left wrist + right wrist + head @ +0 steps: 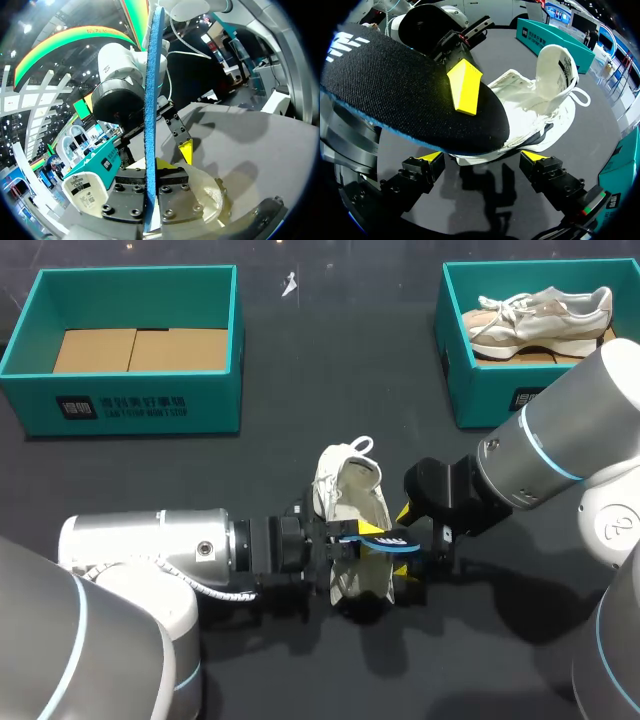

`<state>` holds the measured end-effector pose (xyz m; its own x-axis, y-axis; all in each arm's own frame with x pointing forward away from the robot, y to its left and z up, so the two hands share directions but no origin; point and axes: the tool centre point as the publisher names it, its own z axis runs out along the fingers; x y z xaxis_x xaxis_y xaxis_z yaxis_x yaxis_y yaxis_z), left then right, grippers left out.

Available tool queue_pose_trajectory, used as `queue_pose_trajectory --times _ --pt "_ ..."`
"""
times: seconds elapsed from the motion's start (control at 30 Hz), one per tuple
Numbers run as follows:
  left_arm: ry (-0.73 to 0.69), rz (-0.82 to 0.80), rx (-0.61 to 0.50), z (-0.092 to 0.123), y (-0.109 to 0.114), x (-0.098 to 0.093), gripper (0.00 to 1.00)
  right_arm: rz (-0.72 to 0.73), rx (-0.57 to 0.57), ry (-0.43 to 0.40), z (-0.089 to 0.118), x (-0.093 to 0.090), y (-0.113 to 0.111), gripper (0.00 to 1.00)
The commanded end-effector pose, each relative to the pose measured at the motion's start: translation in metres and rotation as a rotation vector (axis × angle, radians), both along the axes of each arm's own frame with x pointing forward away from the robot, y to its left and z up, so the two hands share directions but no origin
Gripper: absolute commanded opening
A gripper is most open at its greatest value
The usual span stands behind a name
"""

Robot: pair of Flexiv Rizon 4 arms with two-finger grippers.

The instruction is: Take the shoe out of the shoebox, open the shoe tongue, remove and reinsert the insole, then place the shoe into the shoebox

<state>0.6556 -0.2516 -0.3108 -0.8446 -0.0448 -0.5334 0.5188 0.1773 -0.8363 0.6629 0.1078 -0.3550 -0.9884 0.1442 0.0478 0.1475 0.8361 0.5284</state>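
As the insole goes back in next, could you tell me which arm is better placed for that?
Left: its claw is shut on the insole, held over the shoe. The right claw is open, holding nothing.

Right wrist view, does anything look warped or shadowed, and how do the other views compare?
Right wrist view: the fisheye bulges the near insole; a dark shadow lies on the table under the shoe. Left wrist view: bright glare behind the edge-on insole. Head view: even light, no warping, soft shadows on the table.
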Motion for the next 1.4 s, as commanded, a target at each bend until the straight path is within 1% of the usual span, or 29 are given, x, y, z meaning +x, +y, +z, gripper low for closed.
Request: queue_pose_trajectory --times 0.03,0.27,1.0,1.27,1.37,1.4 --pt "0.003 0.006 0.003 -0.006 -0.002 0.002 0.00 -0.001 -0.001 -0.001 0.000 -0.001 0.000 1.00" --pt "0.013 0.014 -0.005 -0.014 0.000 0.010 0.00 -0.001 -0.001 -0.001 0.000 -0.001 0.000 1.00" --pt "0.028 0.063 0.058 -0.039 0.003 0.034 0.00 -0.001 -0.001 -0.001 0.000 -0.001 0.000 1.00" --pt "0.038 0.056 0.051 -0.037 0.004 0.033 0.00 -0.001 -0.001 -0.001 0.000 -0.001 0.000 1.00" --pt "0.038 0.052 0.048 -0.034 0.003 0.032 0.19 -0.001 -0.001 -0.001 0.000 -0.001 0.000 1.00" --pt "0.036 0.050 0.046 -0.033 0.004 0.031 0.24 -0.001 -0.001 -0.001 0.000 -0.001 0.000 1.00"
